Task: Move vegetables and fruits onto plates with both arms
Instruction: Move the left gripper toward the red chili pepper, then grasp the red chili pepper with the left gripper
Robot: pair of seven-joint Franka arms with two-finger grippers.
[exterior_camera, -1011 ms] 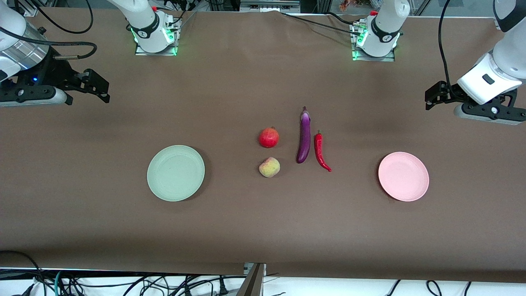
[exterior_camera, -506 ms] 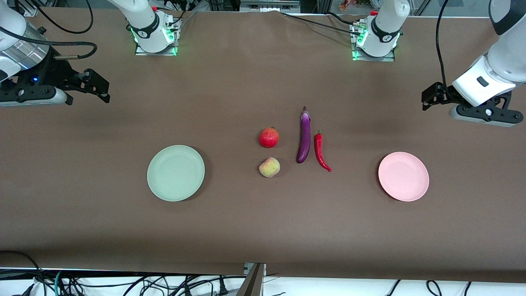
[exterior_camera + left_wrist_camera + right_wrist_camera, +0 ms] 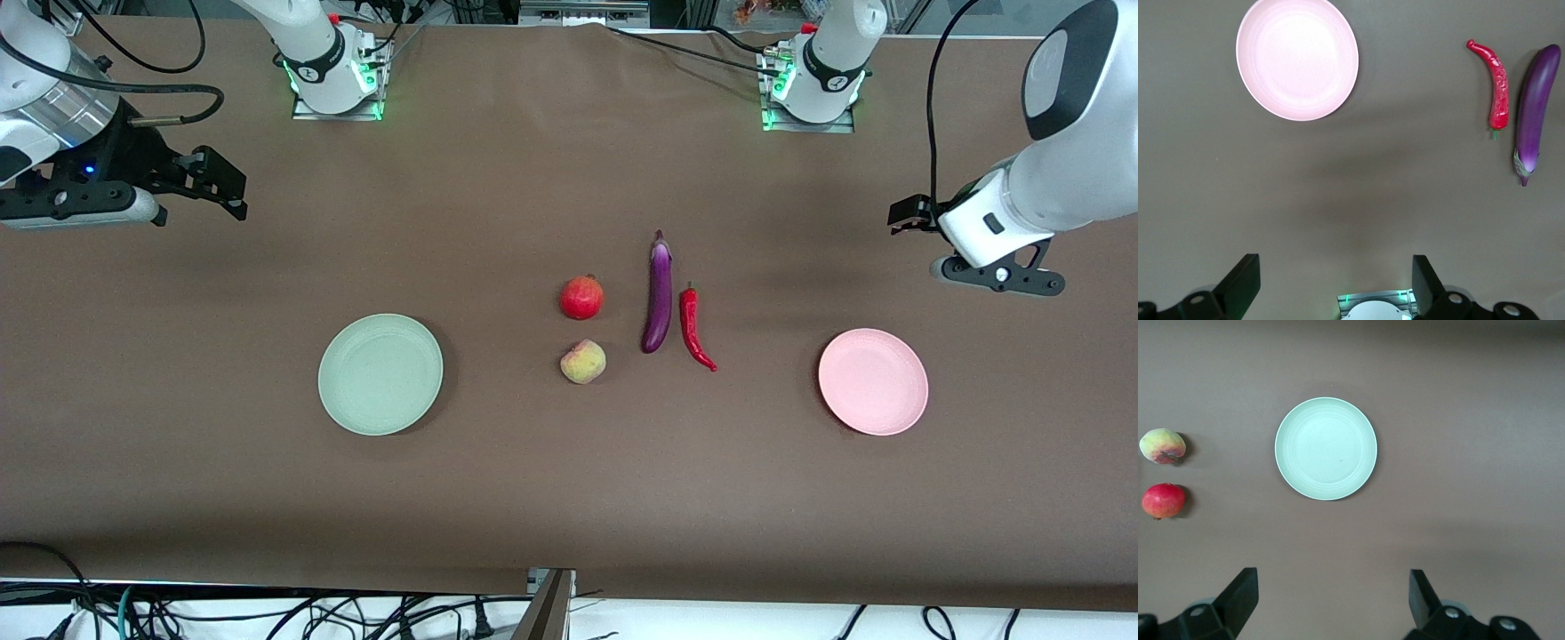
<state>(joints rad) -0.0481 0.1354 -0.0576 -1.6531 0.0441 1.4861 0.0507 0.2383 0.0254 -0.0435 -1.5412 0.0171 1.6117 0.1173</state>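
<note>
Fruit and vegetables lie mid-table in the front view: glossy purple eggplant (image 3: 659,292), curved red chili pepper (image 3: 695,327) beside it, round red fruit (image 3: 581,297), blushed yellowish peach (image 3: 583,362) nearer the camera. Pale green plate (image 3: 380,374) and pink plate (image 3: 873,381) flank the eggplant. The left wrist view shows the left gripper (image 3: 1331,293) spread, empty. The right wrist view shows the right gripper (image 3: 1331,613) spread, empty.

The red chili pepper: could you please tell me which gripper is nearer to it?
Left. The left gripper hangs over bare table toward the left arm's end, past the pink plate from the red chili pepper. The right gripper is much farther off, at the right arm's end.
</note>
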